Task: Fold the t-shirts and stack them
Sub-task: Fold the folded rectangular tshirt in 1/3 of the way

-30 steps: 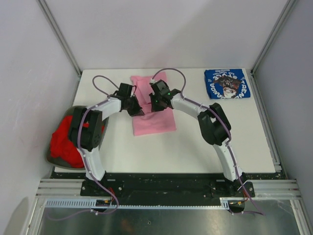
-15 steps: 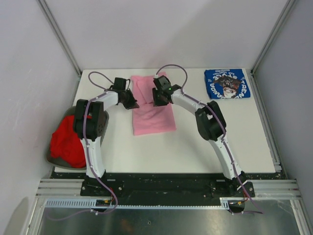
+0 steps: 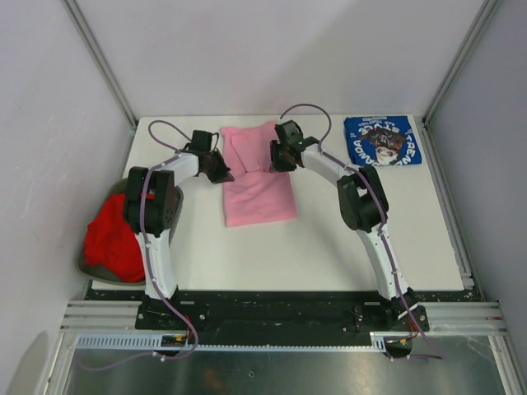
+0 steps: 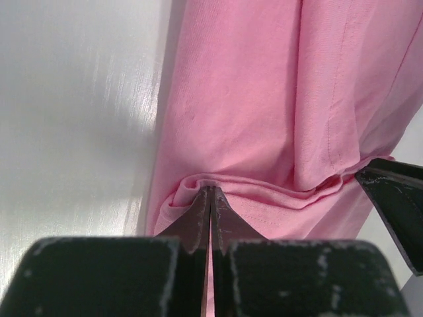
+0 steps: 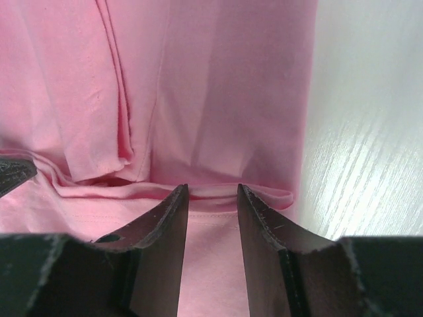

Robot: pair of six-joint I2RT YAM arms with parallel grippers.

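Pink shirt point(image 3: 258, 177) is half folded. Left gripper point(image 4: 210, 198) pinches its edge; right gripper point(image 5: 213, 191) has jaws apart over it, holding nothing. Blue shirt point(image 3: 382, 140) looks folded; red shirt point(image 3: 111, 239) waits.

Bright even light, glare on table point(image 4: 79, 99)

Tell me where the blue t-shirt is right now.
In the top view, the blue t-shirt lies folded at the far right corner of the table, to the right of the pink t-shirt and apart from it.
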